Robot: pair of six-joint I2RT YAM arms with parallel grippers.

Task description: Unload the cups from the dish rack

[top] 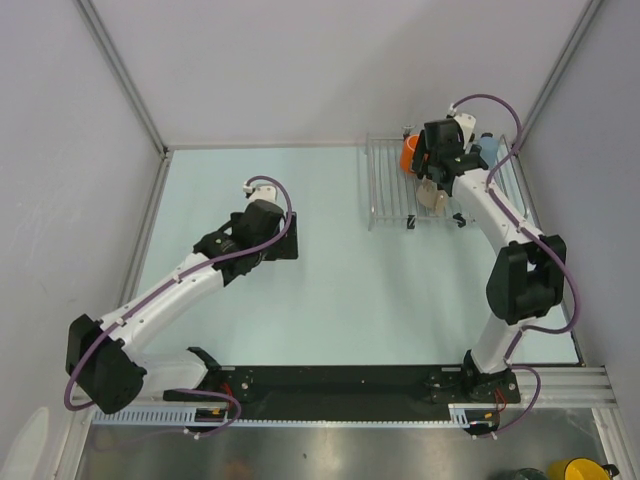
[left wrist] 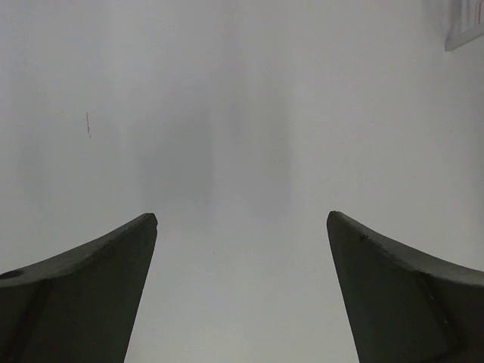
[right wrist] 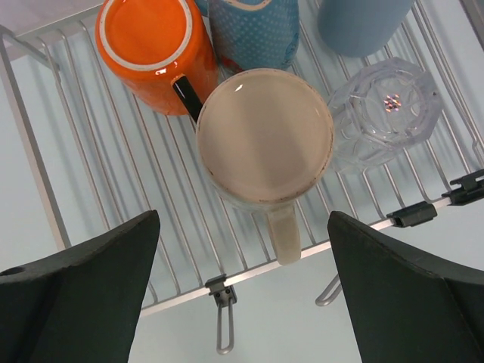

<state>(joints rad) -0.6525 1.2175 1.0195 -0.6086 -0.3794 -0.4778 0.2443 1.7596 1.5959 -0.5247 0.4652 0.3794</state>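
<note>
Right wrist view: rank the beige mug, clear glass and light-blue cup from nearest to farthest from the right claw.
1. beige mug: upside down, centred just ahead of the open right claw.
2. clear glass: to the right of the mug.
3. light-blue cup: behind the glass, cut off by the picture's top edge.

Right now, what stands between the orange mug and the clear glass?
A bottom-up beige mug on the dish rack; the right wrist view shows it between orange mug and clear glass.

- Dish rack [right wrist: 113, 189]: 1.
- Drinking vessels on it: 5, namely orange mug [right wrist: 151, 45], teal-blue mug [right wrist: 253, 30], light-blue cup [right wrist: 359, 23], beige mug [right wrist: 265, 136], clear glass [right wrist: 386, 106].
- Yellow mug [top: 577, 469]: 1.
- Robot arms: 2, left arm [top: 180, 290] and right arm [top: 495, 215].
</note>
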